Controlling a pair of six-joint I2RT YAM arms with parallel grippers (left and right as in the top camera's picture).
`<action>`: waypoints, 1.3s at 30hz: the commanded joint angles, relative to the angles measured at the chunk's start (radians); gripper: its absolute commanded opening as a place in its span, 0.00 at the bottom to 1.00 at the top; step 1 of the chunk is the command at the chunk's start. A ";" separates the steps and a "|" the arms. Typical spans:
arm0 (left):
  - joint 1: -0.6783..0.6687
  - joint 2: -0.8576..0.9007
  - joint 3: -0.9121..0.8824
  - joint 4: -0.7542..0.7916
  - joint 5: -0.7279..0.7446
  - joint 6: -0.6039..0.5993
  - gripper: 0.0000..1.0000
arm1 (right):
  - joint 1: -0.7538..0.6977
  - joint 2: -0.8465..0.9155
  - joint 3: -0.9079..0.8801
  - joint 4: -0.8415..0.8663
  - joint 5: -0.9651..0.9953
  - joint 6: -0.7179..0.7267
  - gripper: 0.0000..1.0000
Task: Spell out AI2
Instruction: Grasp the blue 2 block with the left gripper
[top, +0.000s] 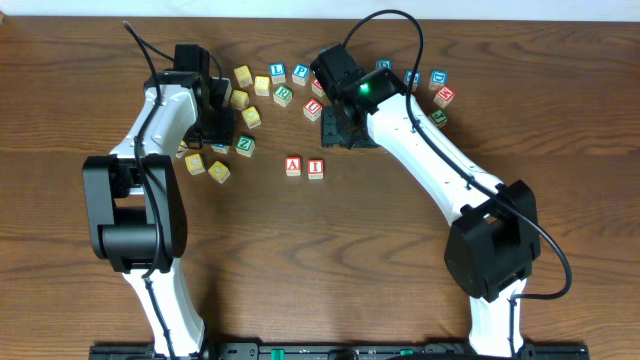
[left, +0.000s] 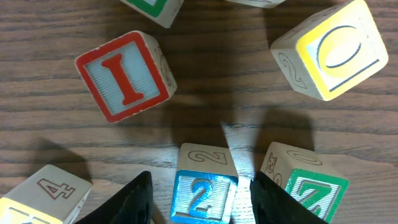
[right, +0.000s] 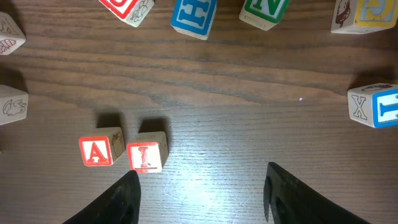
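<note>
Tool status, overhead view: the left tool (top: 218, 135) is positioned among a cluster of loose cubes at the left of the desk (top: 400, 280), just beside a green Z cube (top: 244, 144). Its jaw state cannot be read from this view. The right tool (top: 337, 128) is held over the desk just below the upper scatter of cubes. The A cube (top: 293, 166) and the I cube (top: 316, 168) are set side by side near the desk's centre, between the two arms and apart from the loose cubes.

Left wrist view: the left tool is found open. Its dark fingers (left: 127, 202) stand on either side of the 2 cube (left: 202, 190), and a narrow strip of desk is seen at each side, so no grip is recorded. The 2 cube rests on the desk, close beside the Z cube. A second red I cube (left: 124, 74), a yellow O cube (left: 333, 50) and a 4 cube (left: 43, 190) are noted around it.

Right wrist view: the right tool is found open, with only bare desk seen between its fingers (right: 118, 199). The A cube and I cube are seen just ahead of the left-hand finger. They sit close together, but contact between them cannot be confirmed.
</note>
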 joint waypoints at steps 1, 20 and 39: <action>0.000 0.015 -0.011 0.004 -0.019 0.017 0.50 | -0.004 0.008 0.006 -0.002 0.016 -0.013 0.59; 0.000 0.064 -0.018 0.008 0.012 0.017 0.41 | -0.005 0.008 0.006 -0.005 0.046 -0.032 0.62; -0.010 -0.164 -0.006 -0.019 0.026 -0.119 0.33 | -0.143 -0.060 0.009 -0.001 0.034 -0.044 0.60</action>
